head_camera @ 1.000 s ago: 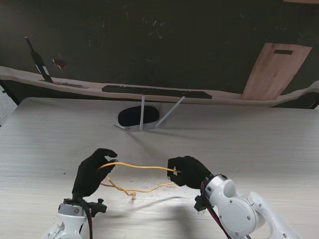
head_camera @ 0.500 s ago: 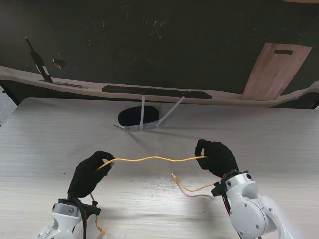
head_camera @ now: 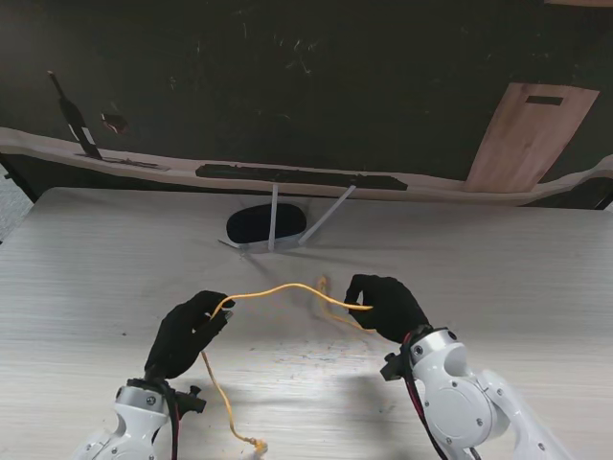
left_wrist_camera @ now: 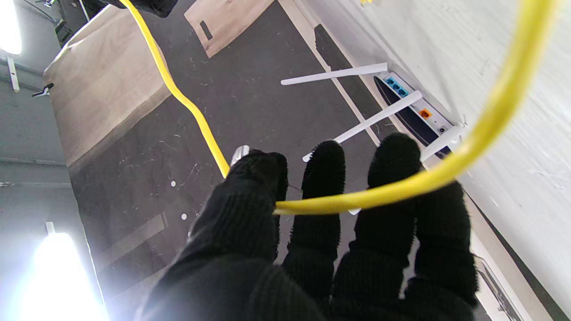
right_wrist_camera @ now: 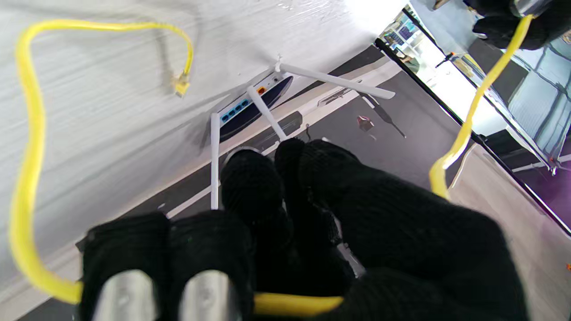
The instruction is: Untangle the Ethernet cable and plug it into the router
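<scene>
Pale wood-grain table [head_camera: 498, 278], dark scuffed floor beyond its far edge, a wooden board [head_camera: 530, 136] lying on the floor at the right. The router [head_camera: 265, 224] sits at the table's far edge, near the middle, dark body, white antennas sticking up; our wrist views show blue ports and an orange one on its back.

Both our hands wear black gloves and hover over the near part of the table. Our left hand [head_camera: 184, 333] pinches the cable [head_camera: 278, 289] between thumb and fingers, other fingers straight, pointing away from us. Our right hand [head_camera: 386, 306] is closed on the same yellow cable, which runs through the curled fingers.

Between the hands the cable arches up, off the table. From the left hand one end hangs down toward us, plug [head_camera: 257, 444] near the table's near edge. Beside the right hand the other end loops out toward the router, blurred; its plug [right_wrist_camera: 180, 85] is well apart from the ports.
</scene>
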You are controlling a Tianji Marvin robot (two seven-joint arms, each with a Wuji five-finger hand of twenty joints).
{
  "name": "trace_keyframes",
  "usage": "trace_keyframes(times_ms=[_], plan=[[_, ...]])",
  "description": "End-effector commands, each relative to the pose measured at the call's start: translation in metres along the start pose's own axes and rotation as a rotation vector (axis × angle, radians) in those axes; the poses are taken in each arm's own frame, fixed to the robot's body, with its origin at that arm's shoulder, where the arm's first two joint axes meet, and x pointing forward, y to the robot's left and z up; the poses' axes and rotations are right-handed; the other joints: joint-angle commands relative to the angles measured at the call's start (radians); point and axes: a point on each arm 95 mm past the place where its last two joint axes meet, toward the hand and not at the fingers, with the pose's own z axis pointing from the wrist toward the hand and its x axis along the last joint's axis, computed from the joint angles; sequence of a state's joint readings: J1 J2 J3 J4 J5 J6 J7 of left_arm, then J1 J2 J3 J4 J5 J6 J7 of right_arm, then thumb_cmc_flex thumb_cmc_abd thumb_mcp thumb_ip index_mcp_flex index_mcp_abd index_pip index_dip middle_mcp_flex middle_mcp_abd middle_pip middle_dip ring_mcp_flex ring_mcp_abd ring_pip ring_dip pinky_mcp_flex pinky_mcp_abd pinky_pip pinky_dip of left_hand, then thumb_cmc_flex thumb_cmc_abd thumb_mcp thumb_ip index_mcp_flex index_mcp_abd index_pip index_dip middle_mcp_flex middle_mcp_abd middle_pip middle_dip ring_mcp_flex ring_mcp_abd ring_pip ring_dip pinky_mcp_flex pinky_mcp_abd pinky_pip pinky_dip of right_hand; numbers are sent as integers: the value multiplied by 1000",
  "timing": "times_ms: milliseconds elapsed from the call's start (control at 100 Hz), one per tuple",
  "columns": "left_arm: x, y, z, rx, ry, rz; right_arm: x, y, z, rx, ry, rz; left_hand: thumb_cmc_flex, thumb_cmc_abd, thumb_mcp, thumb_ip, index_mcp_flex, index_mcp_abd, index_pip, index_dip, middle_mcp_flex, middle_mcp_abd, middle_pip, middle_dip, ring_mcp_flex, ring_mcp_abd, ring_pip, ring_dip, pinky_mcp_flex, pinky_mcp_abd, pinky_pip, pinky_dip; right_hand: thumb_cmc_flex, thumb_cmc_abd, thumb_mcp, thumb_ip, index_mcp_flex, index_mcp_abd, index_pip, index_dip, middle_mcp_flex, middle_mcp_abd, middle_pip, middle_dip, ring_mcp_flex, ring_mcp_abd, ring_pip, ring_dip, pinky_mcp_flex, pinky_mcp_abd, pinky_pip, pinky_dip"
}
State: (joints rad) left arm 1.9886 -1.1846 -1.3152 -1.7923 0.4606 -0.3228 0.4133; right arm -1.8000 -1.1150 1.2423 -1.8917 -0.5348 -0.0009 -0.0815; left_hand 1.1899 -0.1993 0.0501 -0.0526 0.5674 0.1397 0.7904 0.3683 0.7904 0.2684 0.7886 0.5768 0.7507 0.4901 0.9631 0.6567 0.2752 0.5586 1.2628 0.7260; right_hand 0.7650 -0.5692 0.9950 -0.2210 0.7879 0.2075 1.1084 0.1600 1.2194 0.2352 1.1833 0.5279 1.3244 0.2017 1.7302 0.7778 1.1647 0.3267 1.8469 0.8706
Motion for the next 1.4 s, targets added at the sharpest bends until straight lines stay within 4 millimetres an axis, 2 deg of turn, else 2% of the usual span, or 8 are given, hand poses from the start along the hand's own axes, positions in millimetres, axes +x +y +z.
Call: trace_keyframes(times_ms=[0,150,280,740,830,950,1120,1390], plan=[[1,4,0,1,-16,-1,2,-6,3,29,-1,37,-14,18,-7,30,-21,9,-27,-17,-38,16,-36,-26,-42,47,-36,-14,-50,-43,-34,-13,-8,32,-2,-26,-7,-2,29,-9,88,219,49,15,-18,-107,40,11,46,-135,247,-8],[-1,5,-1,2,-49,18,4,-12,8,80,-12,131,-88,4,53,24,-24,16,-88,-3,-93,25,-82,-62,-108,42,-92,-23,-108,-61,-64,-45,-7,38,-9,-26,-11,0,30,-10,86,220,50,15,-18,-105,39,9,44,-128,247,-18],[-4,5,-2,-25,-81,62,3,-18,10,137,-20,220,-226,-59,251,7,-49,16,-131,6,-160,13,-131,-90,-174,12,-152,-42,-149,-89,-84,-74,-7,44,-14,-26,-15,-2,29,-11,84,223,51,15,-18,-104,39,8,44,-125,247,-21],[-7,3,-3,-145,-27,127,-3,-23,12,215,-58,356,-265,-141,415,-8,-42,-3,-141,8,-161,-20,-156,-110,-186,-34,-198,-61,-157,-114,-110,-96,-17,67,-46,-24,-23,0,25,-13,69,234,49,16,-18,-94,35,0,42,-116,247,-34],[-8,-3,-6,-234,27,177,-3,-26,15,222,-69,371,-288,-170,468,-14,-36,-41,-134,5,-161,-50,-183,-122,-200,-81,-264,-91,-149,-160,-169,-134,-14,71,-54,-22,-27,0,25,-11,64,238,48,16,-18,-88,33,-3,41,-109,247,-40],[-5,-12,-13,-367,63,274,-4,-29,17,232,-79,371,-421,-206,618,9,-53,-63,-220,-7,-214,-70,-270,-162,-262,-139,-396,-150,-189,-237,-314,-228,-15,72,-57,-21,-27,0,25,-11,63,238,48,16,-18,-88,33,-5,41,-107,247,-44],[3,-17,-18,-556,99,402,-5,-34,19,236,-94,367,-493,-265,652,9,-99,-76,-340,-63,-300,-76,-379,-234,-336,-207,-548,-241,-254,-353,-519,-344,-17,74,-57,-21,-29,1,24,-12,61,239,48,15,-19,-87,33,-8,40,-104,247,-48],[13,4,-12,-683,155,483,-6,-36,19,249,-112,358,-539,-296,662,2,-162,-66,-415,-101,-391,-75,-447,-288,-417,-253,-648,-335,-312,-457,-647,-410,-16,87,-69,-21,-40,0,25,-11,54,243,47,15,-18,-85,30,-14,39,-98,247,-60]])
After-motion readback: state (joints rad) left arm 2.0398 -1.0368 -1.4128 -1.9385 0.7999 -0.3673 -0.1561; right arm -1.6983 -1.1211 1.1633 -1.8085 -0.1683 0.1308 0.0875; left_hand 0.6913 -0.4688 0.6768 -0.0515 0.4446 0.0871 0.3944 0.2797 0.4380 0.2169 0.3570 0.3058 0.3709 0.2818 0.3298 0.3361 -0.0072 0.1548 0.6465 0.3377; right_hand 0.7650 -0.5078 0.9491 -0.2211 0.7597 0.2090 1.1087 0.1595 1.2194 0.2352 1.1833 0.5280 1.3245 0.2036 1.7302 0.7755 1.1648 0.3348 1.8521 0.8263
